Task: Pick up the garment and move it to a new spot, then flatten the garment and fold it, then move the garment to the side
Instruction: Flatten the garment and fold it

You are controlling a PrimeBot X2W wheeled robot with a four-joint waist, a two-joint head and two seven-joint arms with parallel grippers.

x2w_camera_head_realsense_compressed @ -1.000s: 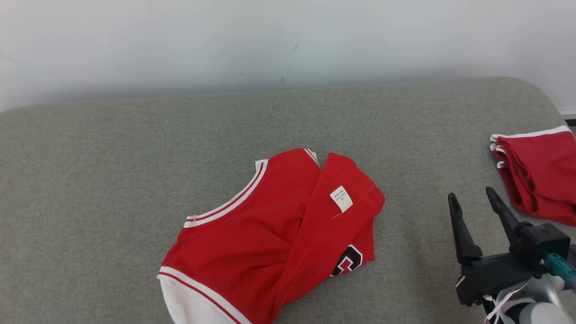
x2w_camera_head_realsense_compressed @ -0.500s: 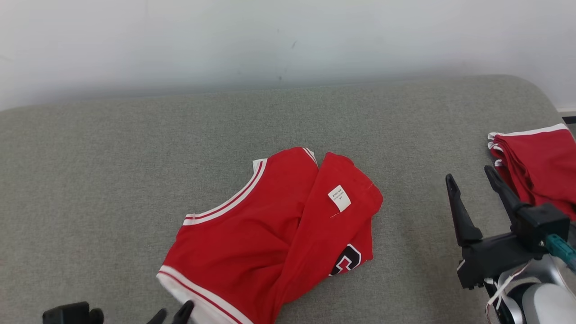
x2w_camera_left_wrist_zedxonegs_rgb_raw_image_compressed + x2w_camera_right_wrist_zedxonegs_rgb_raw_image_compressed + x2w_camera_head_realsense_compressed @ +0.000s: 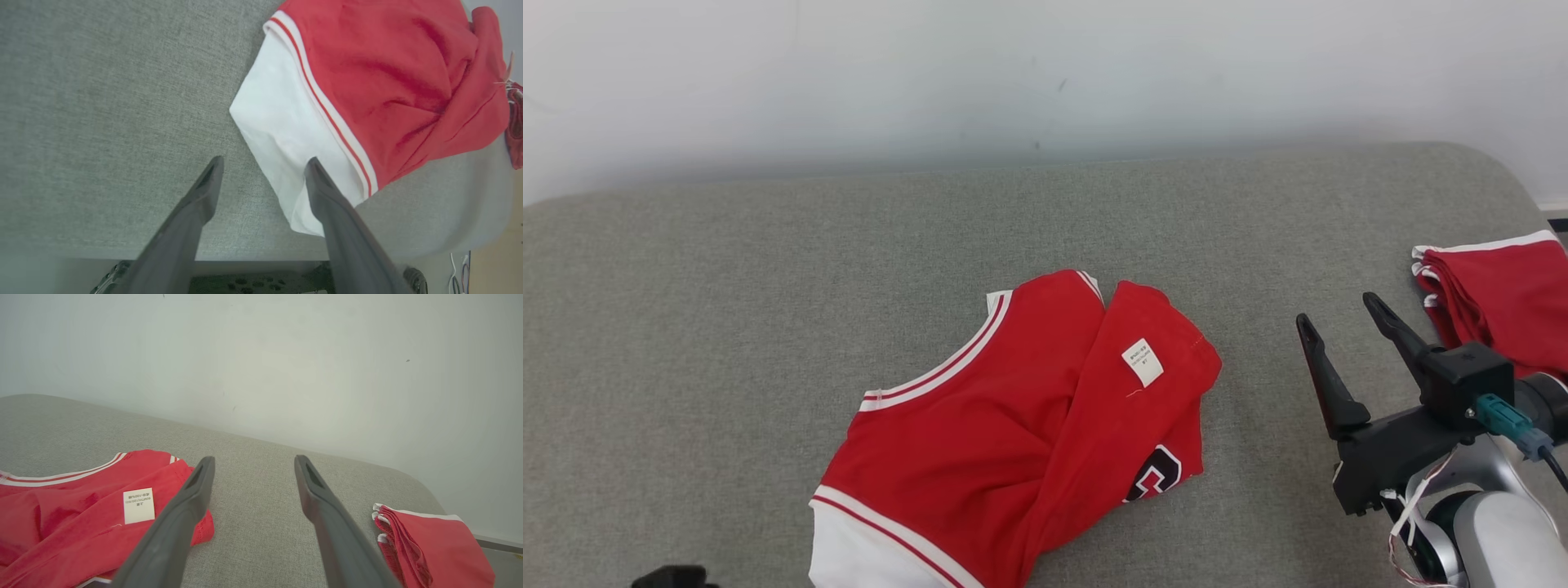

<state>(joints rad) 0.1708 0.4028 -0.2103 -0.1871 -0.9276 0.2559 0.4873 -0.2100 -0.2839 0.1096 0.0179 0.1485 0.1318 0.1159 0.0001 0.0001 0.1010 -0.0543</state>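
Note:
The garment is a red jersey with white trim and a white label. It lies crumpled in the middle of the grey padded surface. My right gripper hovers open to the right of it, apart from the cloth. In the right wrist view, that gripper points at bare padding between the garment and a folded pile. My left gripper is open above the garment's white lower corner. One finger overlaps that corner; the other is over bare padding. Contact cannot be judged.
A folded pile of red clothes sits at the surface's right end, close to my right gripper, and appears again in the right wrist view. A white wall runs behind. The surface's near edge lies just under my left fingers.
My right gripper has moved left and further onto the surface, toward the garment. The left fingertips seen at the bottom edge half a second ago have dropped out of the head view. The garment has not moved.

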